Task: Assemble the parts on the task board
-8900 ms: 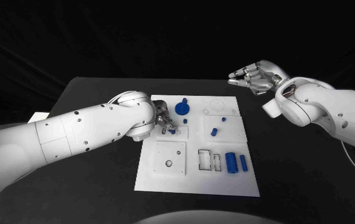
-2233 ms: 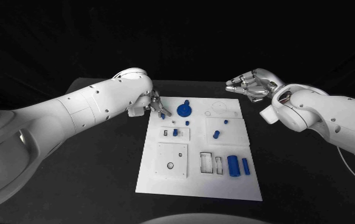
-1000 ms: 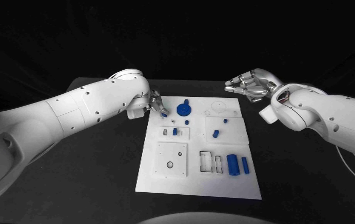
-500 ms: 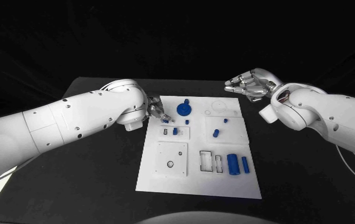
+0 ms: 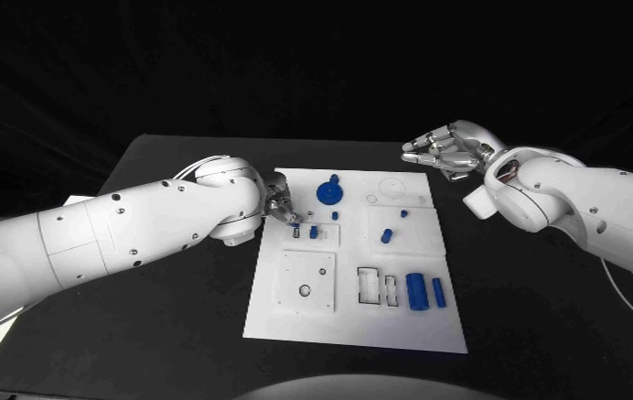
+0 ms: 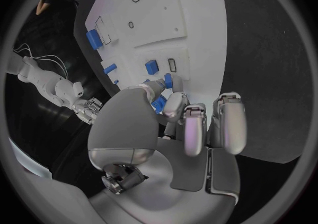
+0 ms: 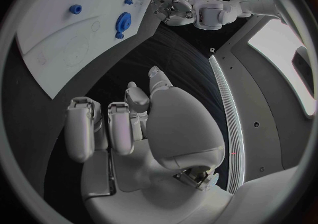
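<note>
Near the left edge of the task board (image 5: 396, 327), our left hand (image 5: 280, 200) pinches a small blue part (image 6: 168, 80) beside the small slots, while our right hand (image 5: 442, 150) hovers curled and empty beyond the far right corner.

Robotics laboratory test station: a black tabletop (image 5: 172, 327) carrying a white task board (image 5: 346, 322) with small blue parts (image 5: 413, 291), black drapery hanging behind the tabletop.

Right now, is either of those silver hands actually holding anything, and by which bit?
The left hand pinches a small blue part at its fingertips; which end, I cannot tell. The right hand holds nothing.
</note>
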You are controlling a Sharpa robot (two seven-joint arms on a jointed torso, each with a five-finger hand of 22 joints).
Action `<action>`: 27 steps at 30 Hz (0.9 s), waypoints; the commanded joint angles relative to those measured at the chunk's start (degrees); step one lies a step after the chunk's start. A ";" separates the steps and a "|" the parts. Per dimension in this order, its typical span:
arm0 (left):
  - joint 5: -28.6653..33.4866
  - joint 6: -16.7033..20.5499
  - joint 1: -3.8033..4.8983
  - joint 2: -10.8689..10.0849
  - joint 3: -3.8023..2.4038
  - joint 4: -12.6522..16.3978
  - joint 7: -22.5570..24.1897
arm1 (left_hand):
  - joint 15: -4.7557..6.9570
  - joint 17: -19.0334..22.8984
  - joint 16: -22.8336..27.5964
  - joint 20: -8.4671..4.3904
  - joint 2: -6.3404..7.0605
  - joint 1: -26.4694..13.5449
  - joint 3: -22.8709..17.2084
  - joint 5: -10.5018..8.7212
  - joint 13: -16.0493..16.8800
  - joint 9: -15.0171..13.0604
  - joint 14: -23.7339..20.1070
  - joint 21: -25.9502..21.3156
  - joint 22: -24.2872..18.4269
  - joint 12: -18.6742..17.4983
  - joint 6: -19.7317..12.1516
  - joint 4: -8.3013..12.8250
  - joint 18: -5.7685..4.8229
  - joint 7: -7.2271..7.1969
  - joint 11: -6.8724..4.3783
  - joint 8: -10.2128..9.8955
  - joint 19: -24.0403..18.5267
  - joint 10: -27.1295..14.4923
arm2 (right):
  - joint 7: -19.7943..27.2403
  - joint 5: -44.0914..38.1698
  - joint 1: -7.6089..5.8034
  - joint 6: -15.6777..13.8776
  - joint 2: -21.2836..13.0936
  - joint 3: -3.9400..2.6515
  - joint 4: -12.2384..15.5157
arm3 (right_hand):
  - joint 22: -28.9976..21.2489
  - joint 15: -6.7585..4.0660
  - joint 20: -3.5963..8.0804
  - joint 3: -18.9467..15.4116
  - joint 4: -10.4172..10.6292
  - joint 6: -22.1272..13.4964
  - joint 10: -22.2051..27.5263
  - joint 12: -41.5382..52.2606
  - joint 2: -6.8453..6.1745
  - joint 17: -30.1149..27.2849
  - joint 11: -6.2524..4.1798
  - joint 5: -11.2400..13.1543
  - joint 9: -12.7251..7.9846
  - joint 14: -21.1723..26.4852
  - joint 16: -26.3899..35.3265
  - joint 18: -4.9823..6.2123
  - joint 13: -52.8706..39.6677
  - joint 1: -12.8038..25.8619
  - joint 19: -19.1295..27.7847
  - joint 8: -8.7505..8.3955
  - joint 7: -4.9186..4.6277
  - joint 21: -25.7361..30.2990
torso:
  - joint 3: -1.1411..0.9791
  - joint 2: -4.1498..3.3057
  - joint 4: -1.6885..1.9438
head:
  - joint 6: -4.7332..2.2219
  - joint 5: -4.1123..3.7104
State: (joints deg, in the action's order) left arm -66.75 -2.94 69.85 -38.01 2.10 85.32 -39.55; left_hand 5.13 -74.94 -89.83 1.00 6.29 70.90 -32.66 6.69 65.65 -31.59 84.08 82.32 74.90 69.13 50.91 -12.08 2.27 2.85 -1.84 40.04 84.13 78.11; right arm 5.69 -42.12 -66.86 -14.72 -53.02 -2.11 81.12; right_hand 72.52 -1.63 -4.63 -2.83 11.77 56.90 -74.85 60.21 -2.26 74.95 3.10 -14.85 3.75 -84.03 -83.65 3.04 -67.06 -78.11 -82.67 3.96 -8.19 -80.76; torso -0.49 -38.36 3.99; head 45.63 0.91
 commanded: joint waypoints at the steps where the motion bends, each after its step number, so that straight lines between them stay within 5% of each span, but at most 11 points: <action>1: -2.83 -0.16 -0.41 -0.11 0.03 0.39 -0.91 | 0.08 -15.06 -0.17 -0.07 -0.15 -0.51 -6.08 -0.31 0.03 -0.07 5.92 0.20 6.44 0.37 0.11 5.84 -0.05 -0.65 -0.09 0.42 2.83 0.36 | 0.25 -0.33 0.05 0.88 0.10 0.02 0.06 | -0.09 0.33 0.02 -0.33 -0.11 -0.35 0.46 -0.07 0.50 3.94 0.01 -0.21 0.05 -3.50 0.13 0.65 0.09 0.12 0.31 -0.03 0.02 0.30 | 0.02 -0.07 -0.04 | 0.06 -0.01; 27: -3.16 -3.99 -1.72 0.30 0.09 0.19 -0.61 | 0.11 -15.06 -0.17 -0.08 0.30 -0.72 -6.25 -0.52 -0.04 -0.22 5.92 0.07 6.31 0.36 0.17 6.08 -0.02 -0.79 -0.19 0.73 2.79 0.39 | 0.35 0.25 0.11 1.34 0.18 0.06 0.00 | -0.03 0.34 0.02 -0.42 -0.05 -0.36 0.41 0.00 0.60 3.95 0.02 -0.33 0.06 -3.51 0.15 0.64 0.08 0.27 0.28 0.00 0.01 0.28 | 0.00 -0.07 -0.08 | 1.14 -0.10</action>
State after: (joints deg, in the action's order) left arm -69.47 -5.10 68.30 -37.80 2.11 85.58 -39.86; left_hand 5.13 -74.92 -89.82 1.00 7.16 70.02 -34.01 6.14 65.63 -31.73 84.08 82.32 74.90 69.41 50.77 -10.73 2.26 2.71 -1.84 40.57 84.13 78.11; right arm 5.69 -41.92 -66.81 -14.34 -52.89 -2.05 81.10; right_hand 72.52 -1.63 -4.63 -2.83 11.77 56.90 -74.85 60.21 -2.03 74.93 3.10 -14.85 3.75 -84.03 -83.65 3.04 -67.02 -77.88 -82.67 3.96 -8.18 -80.76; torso -0.49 -38.40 3.93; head 46.68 0.87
